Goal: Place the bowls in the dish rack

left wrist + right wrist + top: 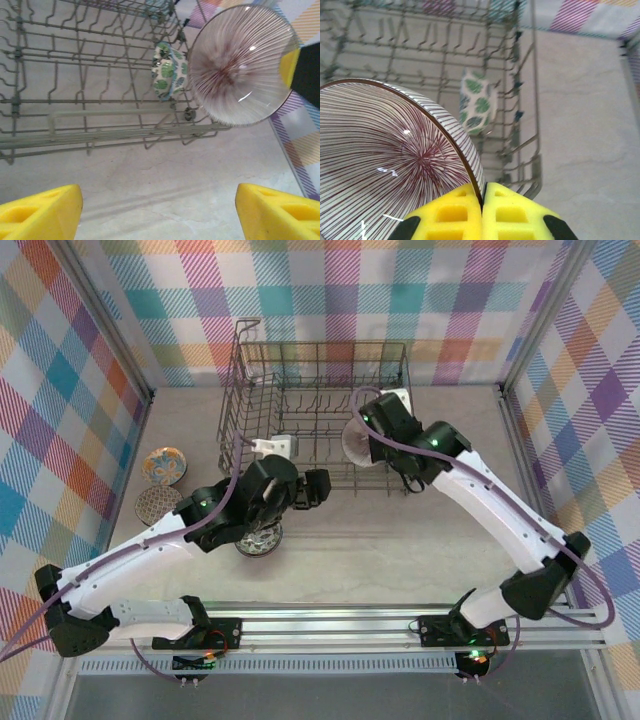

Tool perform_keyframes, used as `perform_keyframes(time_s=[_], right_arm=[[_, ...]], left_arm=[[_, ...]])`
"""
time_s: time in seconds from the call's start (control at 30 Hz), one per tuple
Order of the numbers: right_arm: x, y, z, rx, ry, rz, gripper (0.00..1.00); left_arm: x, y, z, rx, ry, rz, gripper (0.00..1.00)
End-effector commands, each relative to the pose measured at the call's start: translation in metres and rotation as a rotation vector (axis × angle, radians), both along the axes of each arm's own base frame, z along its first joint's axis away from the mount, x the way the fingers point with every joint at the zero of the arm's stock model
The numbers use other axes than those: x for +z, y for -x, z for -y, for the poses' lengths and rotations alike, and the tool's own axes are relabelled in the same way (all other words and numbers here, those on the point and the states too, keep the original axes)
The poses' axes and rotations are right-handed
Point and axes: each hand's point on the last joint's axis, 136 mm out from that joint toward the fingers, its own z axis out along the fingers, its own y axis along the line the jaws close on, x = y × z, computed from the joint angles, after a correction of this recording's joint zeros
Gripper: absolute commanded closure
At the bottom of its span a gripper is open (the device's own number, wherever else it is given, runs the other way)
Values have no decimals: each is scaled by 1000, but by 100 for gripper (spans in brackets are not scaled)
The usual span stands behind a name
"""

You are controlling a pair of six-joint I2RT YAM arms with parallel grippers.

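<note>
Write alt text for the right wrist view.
The right gripper, yellow, is shut on the rim of a striped bowl, white with dark radial lines. Behind it is the dish rack, where a green-leaf bowl stands on edge among tines.

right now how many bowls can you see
5: striped bowl in the right gripper at the dish rack; green-leaf bowl standing in the rack; orange-teal bowl and lattice bowl left of it; dark bowl under the left arm. Others may be hidden.

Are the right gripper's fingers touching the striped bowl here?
Touching. The right wrist view shows the yellow fingers of the right gripper closed on the rim of the striped bowl, one on each side, with no gap.
</note>
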Motion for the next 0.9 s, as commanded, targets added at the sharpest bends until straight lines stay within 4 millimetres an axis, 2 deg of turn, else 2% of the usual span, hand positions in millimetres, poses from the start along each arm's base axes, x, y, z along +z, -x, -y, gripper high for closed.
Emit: perform_keyframes(time_s=[0.0, 0.2, 0.53, 0.7, 0.87], right_arm=[[18, -28, 16, -123, 103, 108, 100], [5, -51, 15, -224, 120, 117, 100], [-16, -65, 10, -330, 157, 92, 100], [-13, -66, 17, -411, 259, 115, 100], [-1, -66, 21, -484, 406, 134, 100]], left_arm=[[-19, -5, -29, 38, -76, -22, 19], [-29, -16, -70, 90, -84, -54, 17], [-49, -44, -109, 120, -115, -130, 12], [-59, -63, -126, 137, -100, -189, 11], [-66, -78, -134, 136, -88, -228, 11]])
